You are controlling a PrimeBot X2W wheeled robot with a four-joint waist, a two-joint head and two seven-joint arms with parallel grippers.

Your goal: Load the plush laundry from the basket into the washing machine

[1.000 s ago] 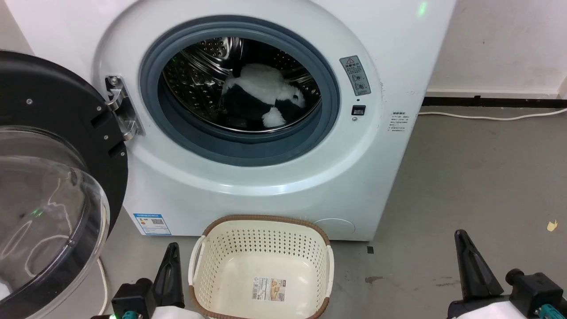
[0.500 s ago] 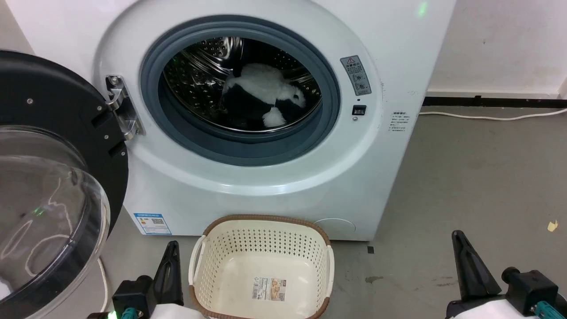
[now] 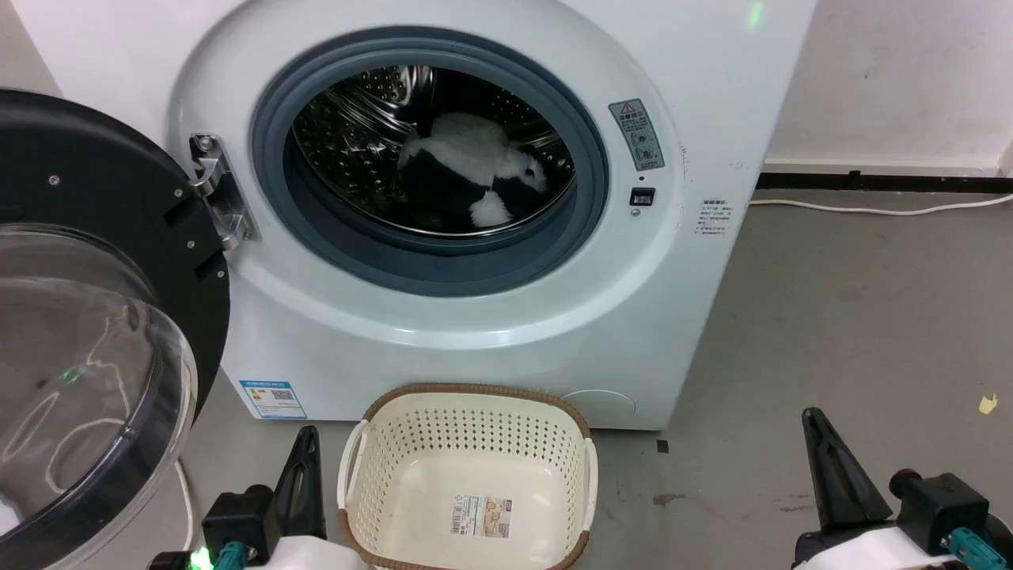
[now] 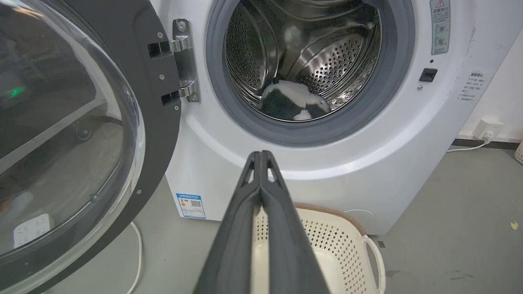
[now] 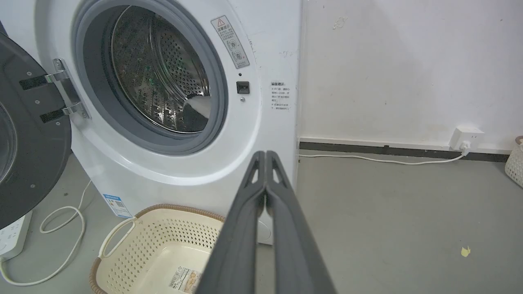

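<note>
The plush laundry (image 3: 475,178) lies in the washing machine (image 3: 443,340) drum (image 3: 352,138), at twelve o'clock from the basket (image 3: 475,390). The left gripper (image 3: 307,437) and right gripper (image 3: 813,419), fingers pressed together, sit at the basket's nine and three o'clock. The door (image 3: 95,206) hangs open at the drum's nine o'clock.

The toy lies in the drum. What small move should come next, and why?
Probably bring the left gripper to the open door to push it shut: the toy lies in the drum, the basket is empty.
</note>
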